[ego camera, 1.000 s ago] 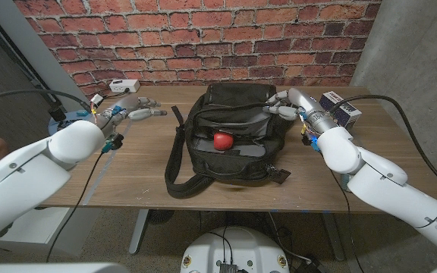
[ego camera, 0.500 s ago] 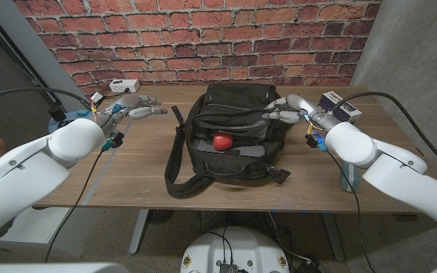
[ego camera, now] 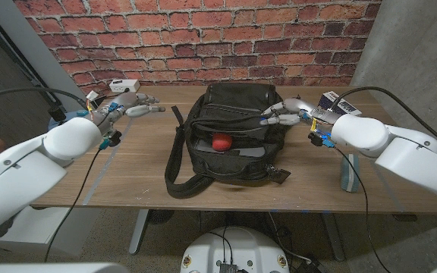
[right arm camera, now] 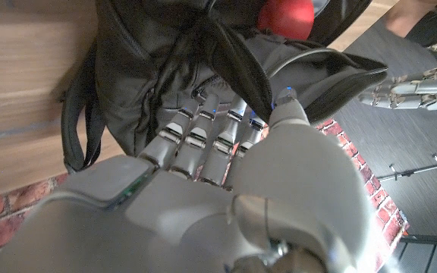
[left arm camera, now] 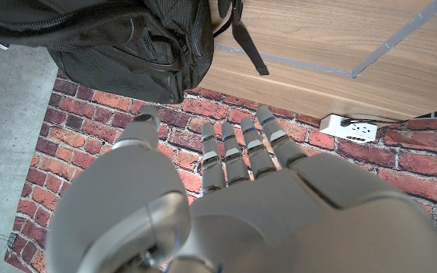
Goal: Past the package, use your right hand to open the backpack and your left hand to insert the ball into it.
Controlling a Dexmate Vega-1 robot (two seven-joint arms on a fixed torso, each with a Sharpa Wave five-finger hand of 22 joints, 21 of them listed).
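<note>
A black backpack [ego camera: 226, 144] lies unzipped in the middle of the table, also seen from the wrists [left arm camera: 112, 38] [right arm camera: 165, 68]. A red ball [ego camera: 220, 142] [right arm camera: 287, 15] sits inside its open compartment. My right hand [ego camera: 285, 112] [right arm camera: 226, 174] is at the backpack's right upper edge, its fingers curled into the black fabric of the opening. My left hand [ego camera: 131, 107] [left arm camera: 226, 189] hovers left of the backpack with its fingers spread and nothing in it; it also shows in the right wrist view [right arm camera: 404, 87]. A blue and white package [ego camera: 334, 101] lies behind my right forearm.
A white power block [ego camera: 124, 86] [left arm camera: 347, 127] with a cable sits at the table's back left. A teal carton [ego camera: 349, 173] stands near the right edge, under my right arm. The backpack's strap [ego camera: 174, 163] loops out to the front left. A brick wall stands behind.
My right elbow has swung out to the right and the hand has slid a little lower along the backpack's edge. The left hand has shifted slightly. The ball stays inside the backpack.
</note>
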